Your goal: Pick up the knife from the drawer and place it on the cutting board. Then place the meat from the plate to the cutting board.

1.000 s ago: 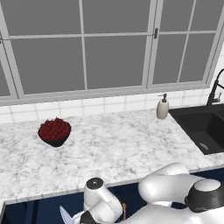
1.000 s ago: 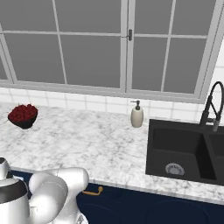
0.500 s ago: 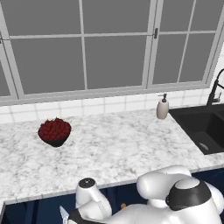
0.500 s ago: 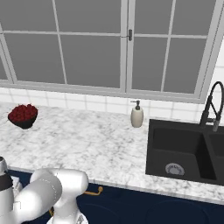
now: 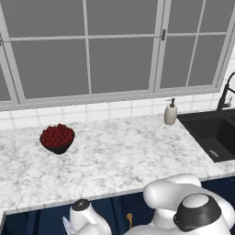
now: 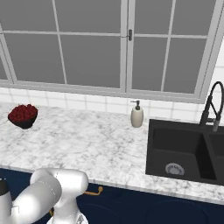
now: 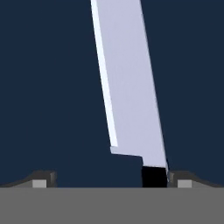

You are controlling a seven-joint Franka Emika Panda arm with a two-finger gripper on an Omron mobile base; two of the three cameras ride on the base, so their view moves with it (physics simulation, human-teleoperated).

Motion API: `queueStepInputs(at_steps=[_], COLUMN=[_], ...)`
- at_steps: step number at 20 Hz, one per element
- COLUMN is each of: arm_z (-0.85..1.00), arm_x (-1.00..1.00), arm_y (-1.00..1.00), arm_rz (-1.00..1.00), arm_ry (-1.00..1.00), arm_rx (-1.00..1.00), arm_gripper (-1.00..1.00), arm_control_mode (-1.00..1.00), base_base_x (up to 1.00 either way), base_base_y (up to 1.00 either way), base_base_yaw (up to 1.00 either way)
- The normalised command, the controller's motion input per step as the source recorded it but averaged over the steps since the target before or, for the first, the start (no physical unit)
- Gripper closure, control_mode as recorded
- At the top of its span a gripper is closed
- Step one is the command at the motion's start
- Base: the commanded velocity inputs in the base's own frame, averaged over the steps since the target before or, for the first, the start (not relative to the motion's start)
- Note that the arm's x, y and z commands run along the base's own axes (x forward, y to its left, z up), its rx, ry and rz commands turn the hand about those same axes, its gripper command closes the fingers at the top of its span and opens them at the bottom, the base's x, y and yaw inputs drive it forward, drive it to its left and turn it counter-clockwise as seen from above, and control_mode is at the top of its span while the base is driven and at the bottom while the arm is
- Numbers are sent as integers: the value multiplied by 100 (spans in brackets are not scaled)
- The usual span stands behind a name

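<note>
In the hand view the knife (image 7: pixel 131 87) lies on the dark navy floor of the drawer (image 7: pixel 43 87). Its broad silver-grey blade runs up the picture and the start of its black handle (image 7: pixel 154 177) sits at the bottom. My gripper (image 7: pixel 111 180) hangs close over it, open. The handle end lies between the fingertips, just inside the right fingertip (image 7: pixel 181 179), with no contact visible. The cutting board, the meat and the plate are out of view.
A dark bowl of red berries (image 5: pixel 57 137) stands on the marble counter (image 5: pixel 119 160) at the left. A soap dispenser (image 5: pixel 170 112) stands by the black sink (image 5: pixel 215 133) and its faucet (image 6: pixel 212 105). A brass handle (image 6: pixel 94 191) sticks out of the navy cabinet front below the counter edge.
My arm has swung lower and a little to the left below the counter edge. The jaws have stayed open.
</note>
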Motion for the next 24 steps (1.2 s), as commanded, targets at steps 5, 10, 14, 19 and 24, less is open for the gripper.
queueStepInputs(at_steps=[5, 10, 14, 19, 24], arm_z=[-21, 3, 14, 1, 0], arm_x=[-44, 0, 1, -11, -30], arm_y=[-4, -13, -1, 0, 0], arm_rz=[-1, -1, 0, 0, 0], arm_ry=[0, 0, 0, 0, 0], arm_rx=[-2, -5, -5, -3, 0], arm_gripper=[-100, -100, -100, -100, -100], arm_control_mode=[-100, -100, -100, -100, -100], base_base_x=[0, 0, 0, 0, 0], base_base_y=[0, 0, 0, 0, 0], base_base_yaw=[0, 0, 0, 0, 0])
